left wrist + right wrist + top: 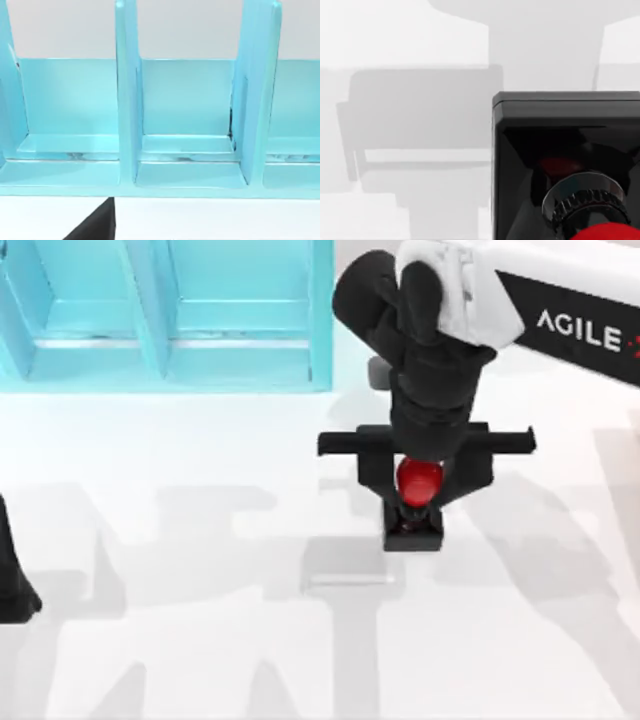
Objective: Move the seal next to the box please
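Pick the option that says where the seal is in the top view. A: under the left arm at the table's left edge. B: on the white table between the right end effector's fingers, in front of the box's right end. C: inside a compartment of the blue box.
B: the seal stands on the white table between the right end effector fingers, apart from the blue box.

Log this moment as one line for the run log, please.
right hand: around seal's red knob | seal: right of centre, apart from blue box | left arm: parked at table's left edge | status: seal not yet beside box
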